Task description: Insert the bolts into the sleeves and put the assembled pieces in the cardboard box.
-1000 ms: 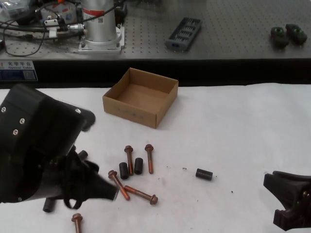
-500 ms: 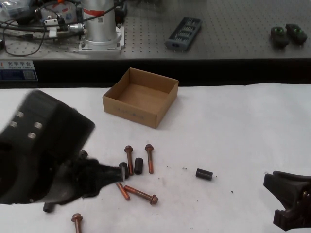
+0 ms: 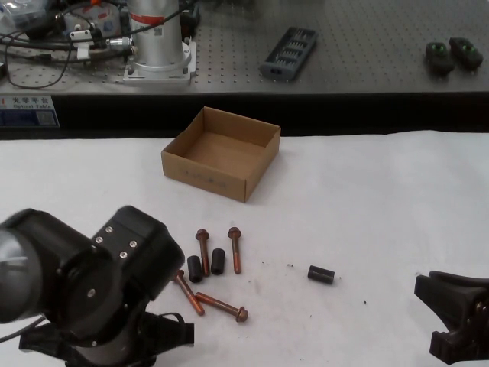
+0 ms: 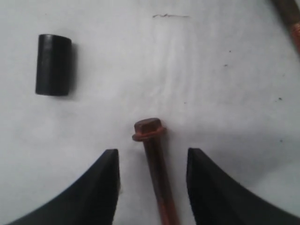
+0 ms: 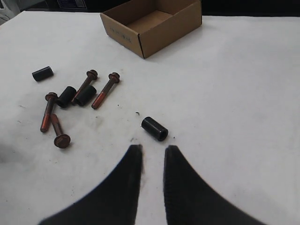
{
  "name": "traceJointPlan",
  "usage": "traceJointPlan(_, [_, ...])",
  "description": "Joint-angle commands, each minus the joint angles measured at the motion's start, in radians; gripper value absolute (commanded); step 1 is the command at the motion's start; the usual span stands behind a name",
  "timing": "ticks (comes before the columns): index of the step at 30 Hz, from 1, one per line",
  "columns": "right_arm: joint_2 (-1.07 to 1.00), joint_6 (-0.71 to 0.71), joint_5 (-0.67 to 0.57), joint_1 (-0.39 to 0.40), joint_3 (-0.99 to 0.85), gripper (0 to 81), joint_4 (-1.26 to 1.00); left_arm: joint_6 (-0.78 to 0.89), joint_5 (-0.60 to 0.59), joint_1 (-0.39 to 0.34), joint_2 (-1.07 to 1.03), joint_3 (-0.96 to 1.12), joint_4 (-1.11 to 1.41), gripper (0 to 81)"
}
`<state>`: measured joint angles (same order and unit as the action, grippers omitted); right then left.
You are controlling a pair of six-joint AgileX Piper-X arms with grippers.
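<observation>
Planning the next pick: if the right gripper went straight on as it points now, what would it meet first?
Probably the lone black sleeve just ahead of the right gripper, though depth is unclear.

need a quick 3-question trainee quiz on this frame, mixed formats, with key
1. True or false: the cardboard box already holds an assembled piece.
2. Between the open fingers of the left gripper lies: A. a sleeve; B. a bolt; C. nothing.
3. Fill in: the sleeve nearest the right gripper lies ___ its fingers (touching / apart from).
Key: 1 false; 2 B; 3 apart from.
</observation>
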<state>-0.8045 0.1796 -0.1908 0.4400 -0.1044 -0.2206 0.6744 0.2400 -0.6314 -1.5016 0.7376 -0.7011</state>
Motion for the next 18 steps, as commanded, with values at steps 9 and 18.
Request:
traceJointPlan(9, [-0.002, 0.0, 0.002, -0.001, -0.001, 15.1, -0.002, -0.001, 0.065, 0.003, -0.043, 0.004, 0.005, 34.2])
traceJointPlan(18, [-0.002, 0.0, 0.002, -0.001, -0.001, 15.1, -0.002, 0.004, 0.041, 0.003, -0.043, 0.004, 0.072, 34.2])
